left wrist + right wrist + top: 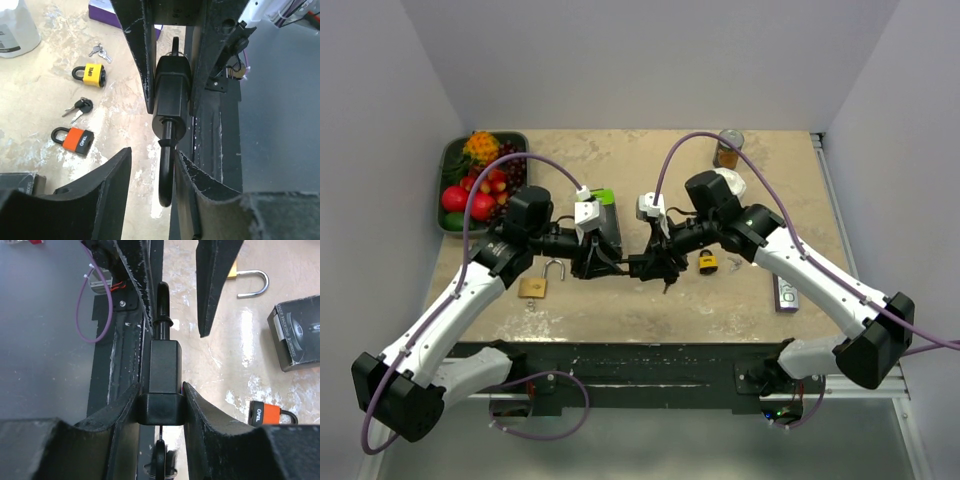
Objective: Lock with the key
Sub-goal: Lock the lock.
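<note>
Padlock (162,365), black, hangs in the air between the 2 arms, near the centre of the tabletop (650,315) and a little toward 6 o'clock. The right claw (161,392) is clamped on its body. The left claw (152,157) stands partly open around the shackle (167,175), with 1 finger against it and the other apart, gripping nothing. A dark key (175,46) seems to sit in the far end. Whether the shackle is seated I cannot tell.

If the left claw pushes off-centre, the shackle would likely skew rather than slide home. The smooth body could then twist or slip from the right claw and drop, perhaps past the dark rail (640,360) at 6 o'clock. A knock could also shake the key out.

The tabletop is mottled beige, stone-like and scuffed. It carries a fruit tray (480,185) at 10 o'clock, a jar (728,150) at 1 o'clock and an orange padlock (75,140). Plain pale walls (650,60) close 3 sides.
</note>
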`<state>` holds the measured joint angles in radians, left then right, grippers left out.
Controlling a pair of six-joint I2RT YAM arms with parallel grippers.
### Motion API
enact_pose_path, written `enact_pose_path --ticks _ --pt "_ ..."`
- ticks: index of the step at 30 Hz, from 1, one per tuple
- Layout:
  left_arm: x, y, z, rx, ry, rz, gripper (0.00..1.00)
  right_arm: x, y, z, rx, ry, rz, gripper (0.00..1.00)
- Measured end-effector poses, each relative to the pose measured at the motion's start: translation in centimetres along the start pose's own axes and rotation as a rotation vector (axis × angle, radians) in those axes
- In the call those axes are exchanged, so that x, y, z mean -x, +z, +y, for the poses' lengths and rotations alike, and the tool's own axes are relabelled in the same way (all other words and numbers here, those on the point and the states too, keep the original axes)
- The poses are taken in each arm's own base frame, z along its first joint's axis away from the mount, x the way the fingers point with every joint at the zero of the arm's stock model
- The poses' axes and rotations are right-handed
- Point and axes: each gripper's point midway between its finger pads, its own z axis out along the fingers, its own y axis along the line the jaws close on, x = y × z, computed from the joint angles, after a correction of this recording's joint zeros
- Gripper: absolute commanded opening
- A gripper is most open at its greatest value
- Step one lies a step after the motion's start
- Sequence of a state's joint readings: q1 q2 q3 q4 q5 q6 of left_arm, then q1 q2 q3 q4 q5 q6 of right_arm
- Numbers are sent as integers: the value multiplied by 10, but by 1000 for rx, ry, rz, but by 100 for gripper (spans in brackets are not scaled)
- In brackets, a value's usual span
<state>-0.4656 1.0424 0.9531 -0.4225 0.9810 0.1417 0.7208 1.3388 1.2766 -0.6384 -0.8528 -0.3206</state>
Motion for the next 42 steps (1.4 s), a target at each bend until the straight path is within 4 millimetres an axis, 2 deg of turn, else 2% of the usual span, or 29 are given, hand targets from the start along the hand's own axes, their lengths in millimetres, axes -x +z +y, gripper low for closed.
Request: enact_pose_path --ticks 7,11,15,17,20,21,22,34,42 --pt "-10 -8 -2 -2 61 71 46 1 0 -1 -4 -6 -3 0" --pt "-17 -10 -4 -9 64 96 40 1 0 -1 -3 -16 -3 0" --pt "-19 -10 -4 -14 65 101 26 1 0 -2 -3 -32 -3 0" --pt "-20 -10 -4 -20 62 102 24 1 0 -2 -2 -42 -4 0" --pt "-20 -9 -5 -29 64 100 13 2 -1 -2 -1 -58 -6 0" --pt "-20 -9 -6 -31 63 99 3 2 -1 -2 -2 -61 -7 0" --pt "-19 -9 -6 -34 64 98 0 2 -1 -2 -2 -64 -7 0" --pt "-13 -5 -9 -49 -40 56 0 7 -3 -3 5 -55 -32 0" --pt "-16 2 -11 -64 -100 35 0 2 -3 0 12 -7 -16 0"
